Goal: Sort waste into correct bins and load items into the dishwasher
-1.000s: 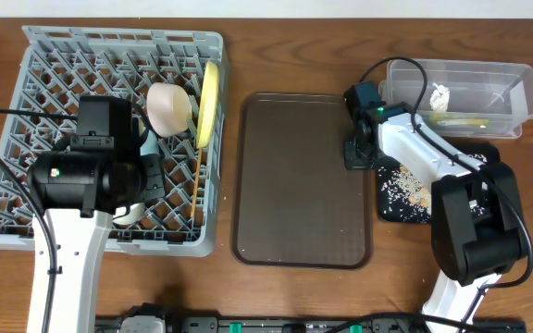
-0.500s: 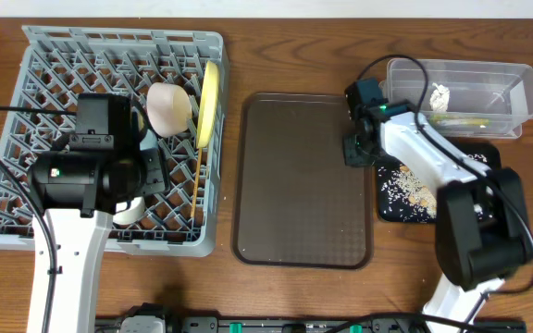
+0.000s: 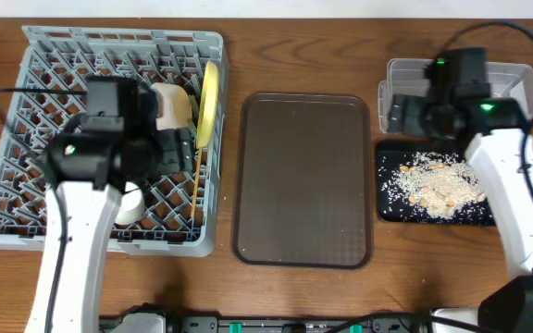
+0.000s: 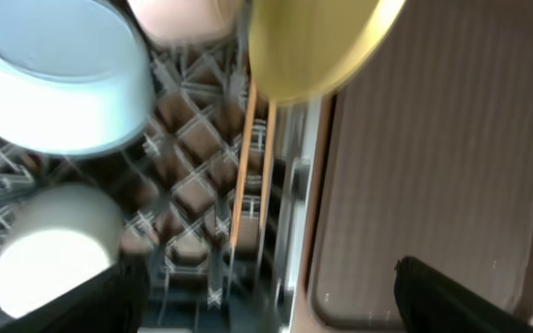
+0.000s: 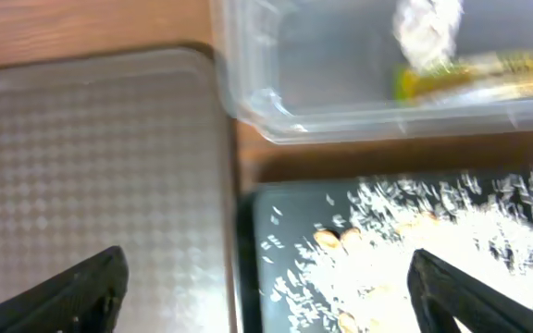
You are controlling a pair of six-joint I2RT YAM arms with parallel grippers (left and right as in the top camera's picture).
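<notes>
The grey dish rack fills the far-left corner of the counter and reaches almost to the near edge. The yellow plate stands on edge along its right side, with the cream-white bowl tipped on its side just to the left of it. The chopsticks lie side by side on the lattice below the plate, pointing toward the near edge. In the left wrist view the light blue bowl sits in the rack beside the cream-white bowl, and the small cream cup sits nearer the front edge. The left gripper hangs above the right part of the rack with its fingers spread wide and nothing between them. The brown serving tray lies at the middle of the counter. At the far-right corner, the clear tub holds the green-and-yellow wrapper and the white crumpled scrap. The black tray lies just on the near side of the tub, with the food crumbs heaped on it. The right gripper hovers over the left ends of the tub and the black tray, fingers parted and empty
</notes>
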